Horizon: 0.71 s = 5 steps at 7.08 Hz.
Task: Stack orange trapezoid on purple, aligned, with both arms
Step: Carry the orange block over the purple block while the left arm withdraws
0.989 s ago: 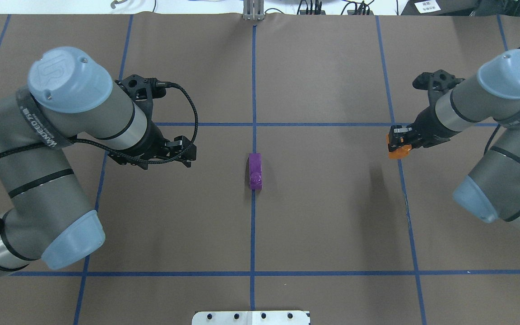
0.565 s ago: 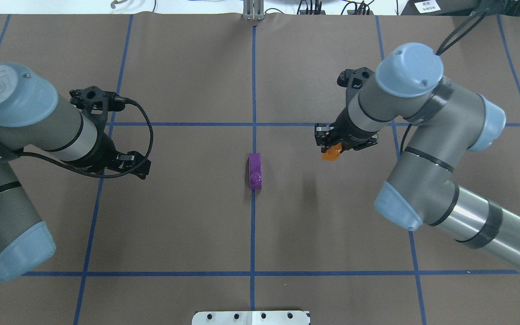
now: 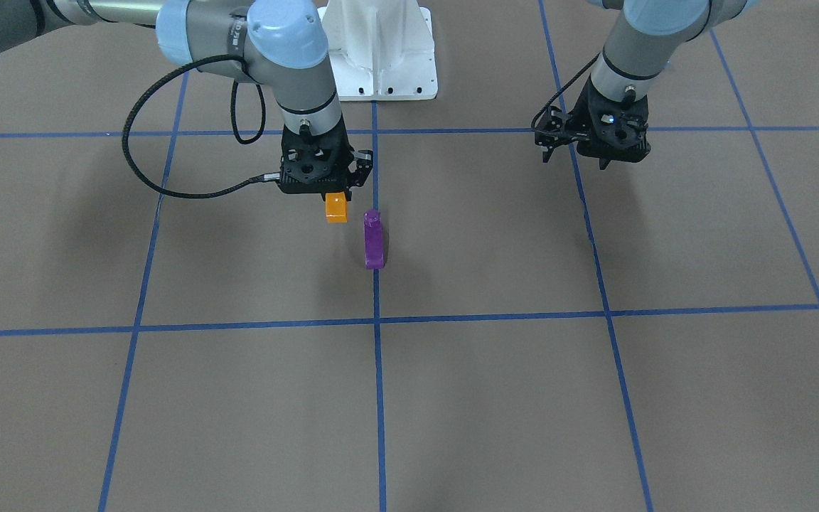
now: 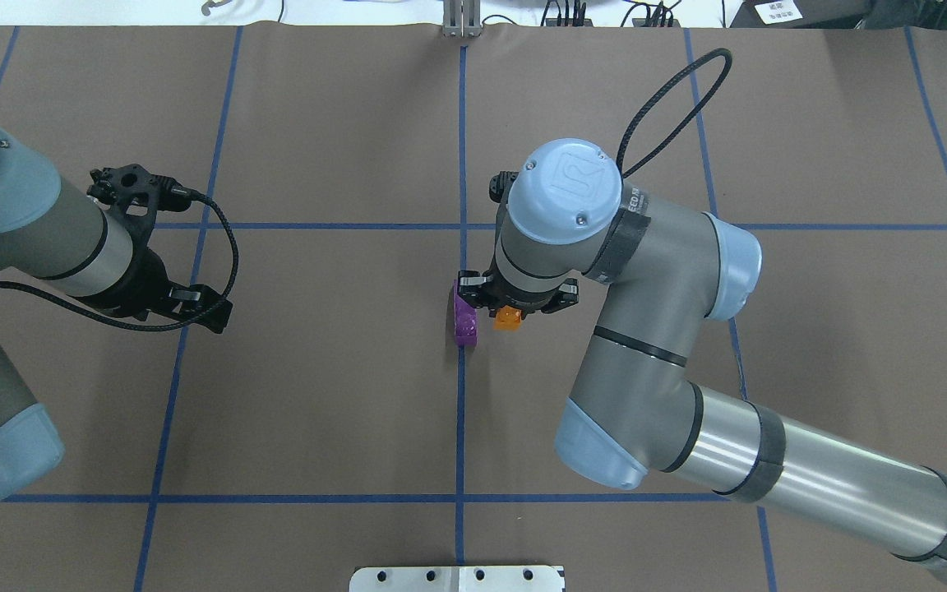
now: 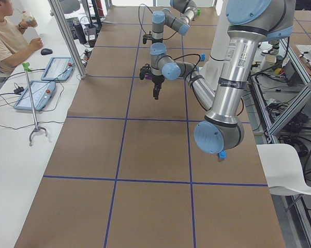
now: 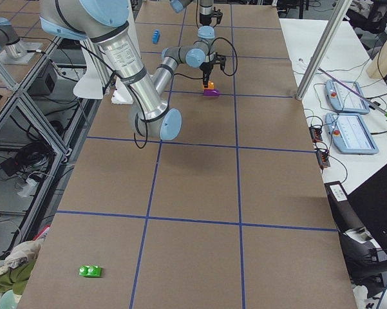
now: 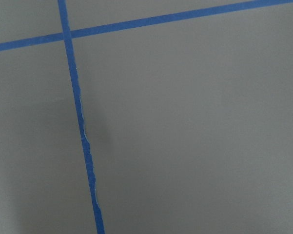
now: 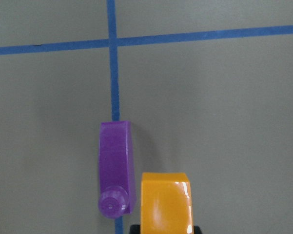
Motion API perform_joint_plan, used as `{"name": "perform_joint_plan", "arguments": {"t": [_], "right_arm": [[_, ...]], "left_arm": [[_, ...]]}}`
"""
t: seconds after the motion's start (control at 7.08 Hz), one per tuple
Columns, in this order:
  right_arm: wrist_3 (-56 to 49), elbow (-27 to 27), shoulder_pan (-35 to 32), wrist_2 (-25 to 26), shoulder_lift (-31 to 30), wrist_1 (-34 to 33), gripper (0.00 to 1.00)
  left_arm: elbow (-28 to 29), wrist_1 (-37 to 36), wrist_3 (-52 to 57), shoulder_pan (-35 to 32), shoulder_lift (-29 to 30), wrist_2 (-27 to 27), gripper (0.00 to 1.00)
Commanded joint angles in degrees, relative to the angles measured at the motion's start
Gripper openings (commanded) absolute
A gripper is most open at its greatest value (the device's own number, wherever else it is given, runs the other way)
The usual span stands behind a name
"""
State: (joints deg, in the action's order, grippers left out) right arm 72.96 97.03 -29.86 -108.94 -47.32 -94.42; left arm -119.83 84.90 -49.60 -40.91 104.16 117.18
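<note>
The purple block (image 4: 465, 322) lies on its side on the centre tape line, stud toward the robot; it also shows in the front view (image 3: 373, 238) and the right wrist view (image 8: 116, 165). My right gripper (image 4: 515, 302) is shut on the orange trapezoid (image 4: 508, 319) and holds it well above the table, close beside the purple block, apart from it. The orange block also shows in the front view (image 3: 336, 208) and the right wrist view (image 8: 166, 202). My left gripper (image 4: 204, 306) is open and empty, far to the left; it also shows in the front view (image 3: 574, 161).
The brown table has blue tape grid lines (image 7: 83, 126). The white robot base (image 3: 381, 50) is behind the blocks. A green block (image 6: 90, 271) and a blue block (image 6: 156, 35) lie far off. An operator (image 5: 5, 36) sits at the side table.
My right arm has swept left from the right grid line to the centre, carrying the orange block beside the purple one. My left arm has drawn back to the left.
</note>
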Motion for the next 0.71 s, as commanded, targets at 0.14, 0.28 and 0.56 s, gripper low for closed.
{"name": "perform_joint_plan", "arguments": {"t": [0.14,0.28,0.56], "right_arm": [[0.1,-9.3,0.7,0.3,7.7,0.1,0.00],[-0.4,-9.6,0.7,0.3,7.6,0.0,0.00],[-1.3,-9.9,0.7,0.3,7.3,-0.1,0.00]], "left_arm": [[0.0,0.0,0.0,0.0,0.3,-0.1,1.00],[0.0,0.0,-0.2,0.0,0.3,0.0,1.00],[0.0,0.0,-0.4,0.0,0.3,0.0,1.00]]}}
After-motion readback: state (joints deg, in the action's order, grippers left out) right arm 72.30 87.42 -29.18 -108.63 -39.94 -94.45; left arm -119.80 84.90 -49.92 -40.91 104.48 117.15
